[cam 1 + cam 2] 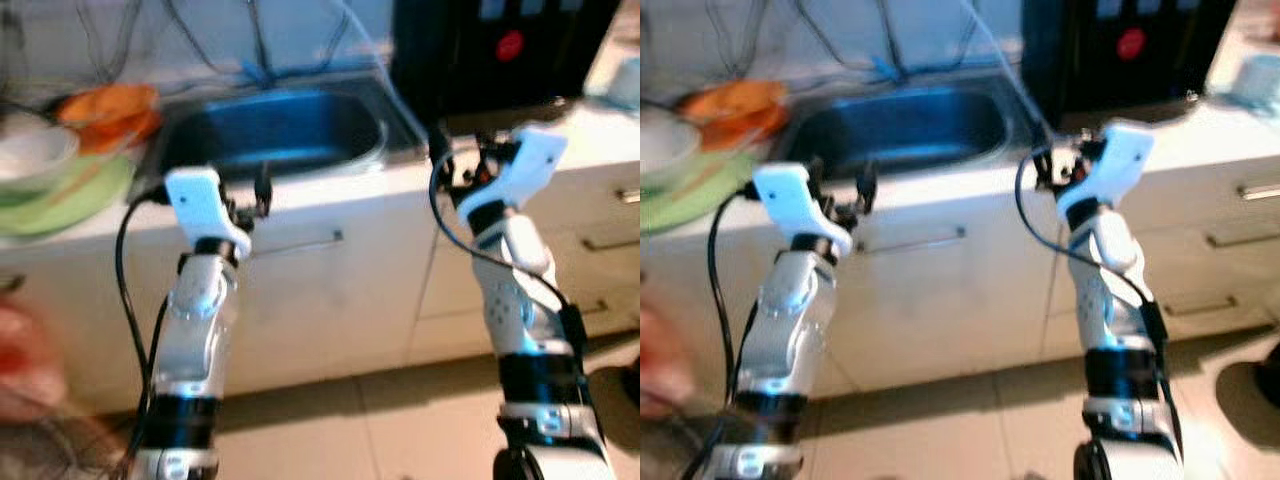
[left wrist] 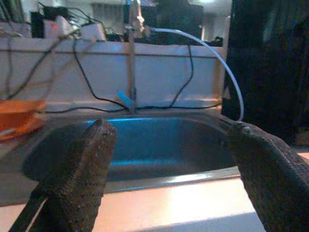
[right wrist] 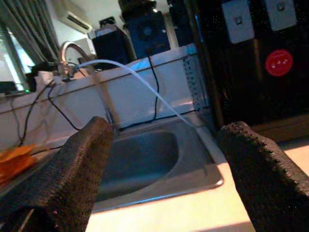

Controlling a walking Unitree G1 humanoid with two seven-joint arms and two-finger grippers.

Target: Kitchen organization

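- We hold our left gripper (image 2: 169, 179) spread wide at the counter edge, facing the steel sink (image 1: 275, 130).
- Our right gripper (image 3: 164, 179) is spread too, near the sink's right corner.
- Orange dishes (image 1: 110, 112) and a green plate (image 1: 70, 195) sit left of the sink.

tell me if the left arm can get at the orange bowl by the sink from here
Probably yes. The left end effector is open at the counter edge before the sink; the orange bowl sits further left on the counter with nothing between.
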